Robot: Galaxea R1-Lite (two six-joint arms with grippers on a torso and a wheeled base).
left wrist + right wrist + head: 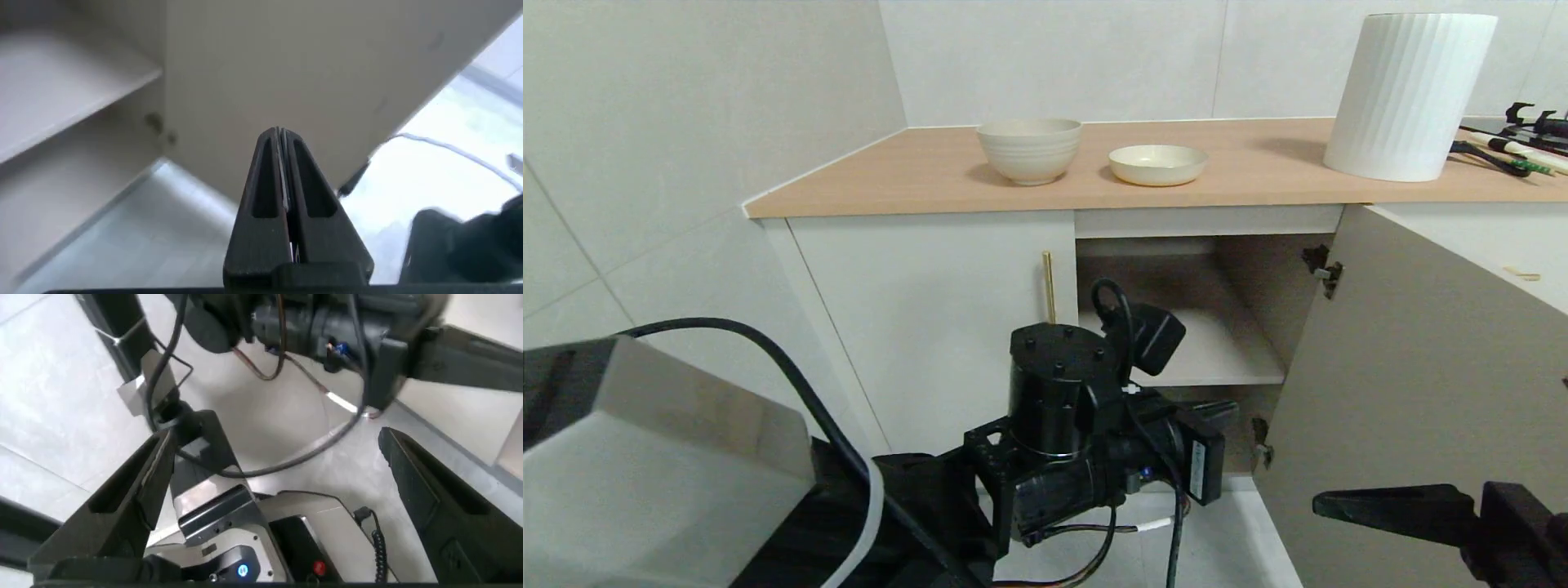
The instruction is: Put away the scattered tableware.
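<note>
Low cabinet in a tiled corner, with a light wood counter on top. Left door is closed. Right door hangs wide open, swung toward the near right. Inside the open compartment is one pale shelf, bare where visible.

White ribbed cylinder stands upright on the counter at far right, the tallest thing up there.

Left arm sits low, centre, in front of the open compartment and below shelf level. Left gripper has its fingers pressed flat together with nothing between them. It faces the inner side of the open door and the floor.

Right gripper is low at near right, on the near side of the open door. Its fingers are spread wide and hold nothing, with floor tile and the left arm's cables beyond them.

Tableware, all on the counter:
- Bowl: cream, ribbed, upright, left of centre.
- Shallow dish: cream, just right of the bowl and not touching it.
- Both are well apart from the cylinder.

Cluster of utensils lies at the far right edge, beyond the cylinder; I can't tell the individual pieces. A slim brass handle runs vertically on the closed door's right edge.
</note>
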